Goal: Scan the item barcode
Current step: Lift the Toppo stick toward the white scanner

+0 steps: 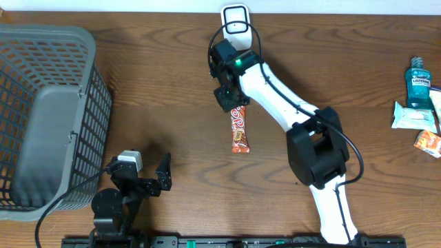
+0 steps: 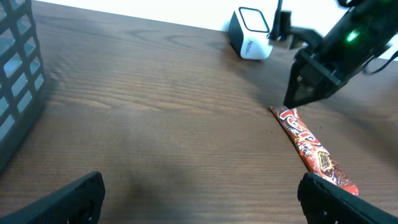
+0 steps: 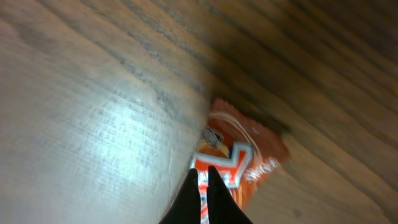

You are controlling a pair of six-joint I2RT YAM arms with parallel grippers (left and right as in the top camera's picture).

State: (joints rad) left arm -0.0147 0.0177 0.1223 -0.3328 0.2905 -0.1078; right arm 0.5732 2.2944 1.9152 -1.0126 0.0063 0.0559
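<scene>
A long red candy bar [image 1: 240,132] [image 2: 314,152] lies flat on the wooden table, below the white barcode scanner [image 1: 236,19] [image 2: 250,26] at the far edge. My right gripper [image 1: 227,101] [image 2: 293,101] [image 3: 203,171] is shut, its tips down at the bar's far end. In the right wrist view the orange wrapper [image 3: 249,152] shows on both sides of the closed fingers, so they sit on top of it rather than around it. My left gripper [image 1: 148,180] [image 2: 199,205] stands wide open near the front edge with only bare table between its fingers.
A grey plastic basket [image 1: 41,110] [image 2: 15,74] fills the left side. At the far right stand a blue mouthwash bottle [image 1: 418,83], a pale green packet [image 1: 413,116] and a small orange packet [image 1: 428,143]. The right arm reaches diagonally across the middle.
</scene>
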